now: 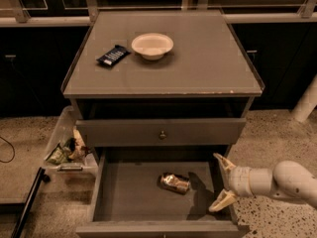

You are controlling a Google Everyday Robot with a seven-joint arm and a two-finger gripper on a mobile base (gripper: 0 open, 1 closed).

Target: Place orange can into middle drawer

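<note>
grey cabinet (198,66), speckled floor (277,133), dark cupboards (34,68) behind, dim warm light
</note>
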